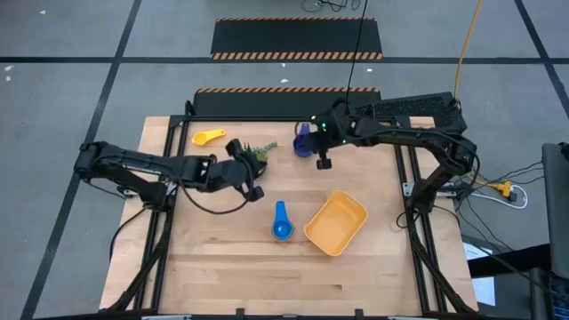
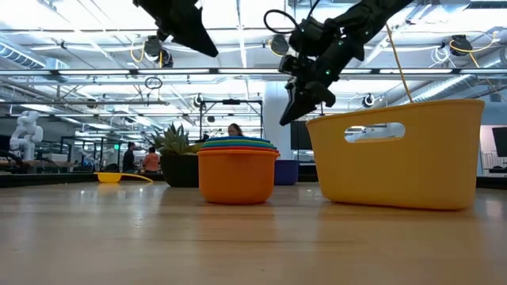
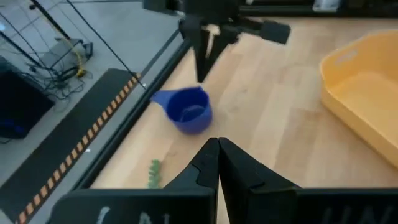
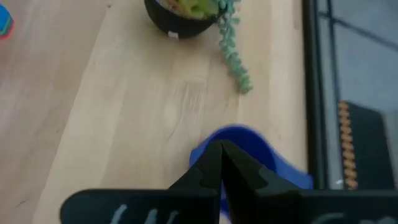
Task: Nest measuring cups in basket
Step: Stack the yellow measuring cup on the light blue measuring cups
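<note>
1. Two tools are hanging above the worktop (image 1: pixel 222 267) with fingers pinched together and nothing between them. The right tool (image 1: pixel 324 163) is hovering just beside the dark blue cup (image 1: pixel 304 140) near the far edge, probably lining up a grasp. The left tool (image 1: pixel 254 190) is moving near the potted plant (image 1: pixel 260 152).
2. The yellow basket (image 1: pixel 337 223) is sitting empty toward the near right, likely kept clear to receive the cups.
3. A stack of nested cups (image 2: pixel 238 168) is resting left of the basket. The high view is showing only its blue top, the low view only an orange outer cup with coloured rims, so I cannot count them.
4. A yellow cup (image 1: pixel 210 137) is lying alone at the far left; in the right wrist view the tool is covering much of the dark blue cup.
</note>
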You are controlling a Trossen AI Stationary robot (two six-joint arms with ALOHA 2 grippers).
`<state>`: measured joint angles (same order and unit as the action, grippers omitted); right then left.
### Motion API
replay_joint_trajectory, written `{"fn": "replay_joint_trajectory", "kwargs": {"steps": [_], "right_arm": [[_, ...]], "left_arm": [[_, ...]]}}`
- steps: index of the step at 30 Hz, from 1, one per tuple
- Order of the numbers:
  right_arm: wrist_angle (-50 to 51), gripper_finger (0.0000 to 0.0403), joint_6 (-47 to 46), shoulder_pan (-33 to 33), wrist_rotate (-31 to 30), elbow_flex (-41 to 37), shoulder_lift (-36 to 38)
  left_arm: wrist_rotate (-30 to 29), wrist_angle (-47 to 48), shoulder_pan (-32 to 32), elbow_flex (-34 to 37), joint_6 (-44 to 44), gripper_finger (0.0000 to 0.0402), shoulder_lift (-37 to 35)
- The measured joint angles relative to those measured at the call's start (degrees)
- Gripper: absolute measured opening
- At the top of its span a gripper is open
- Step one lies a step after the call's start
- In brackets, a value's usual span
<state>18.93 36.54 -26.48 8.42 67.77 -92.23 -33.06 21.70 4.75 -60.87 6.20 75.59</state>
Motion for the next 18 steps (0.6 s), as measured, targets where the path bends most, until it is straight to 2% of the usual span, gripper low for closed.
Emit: {"fn": "replay_joint_trajectory", "kwargs": {"steps": [3, 9, 13, 18], "right_arm": [[1.0, 0.0001, -1.0, -1.4, 2.1, 0.0, 0.0], [-0.2, 0.0033, -4.1, -3.0, 2.3, 0.0, 0.9], [-1.3, 0.0065, -7.6, -3.8, 2.3, 0.0, 2.2], [-4.3, 0.0103, -11.1, -4.6, 2.3, -0.1, 2.4]], "left_arm": [[2.3, -6.9, -2.0, 1.9, -2.5, 0.0015, -0.1], [13.7, -25.0, -11.3, 9.7, -6.3, 0.0015, -3.4], [20.0, -30.5, -19.7, 14.8, -4.3, 0.0015, -6.5], [20.5, -30.9, -28.4, 18.5, 2.2, 0.0025, -10.2]]}}
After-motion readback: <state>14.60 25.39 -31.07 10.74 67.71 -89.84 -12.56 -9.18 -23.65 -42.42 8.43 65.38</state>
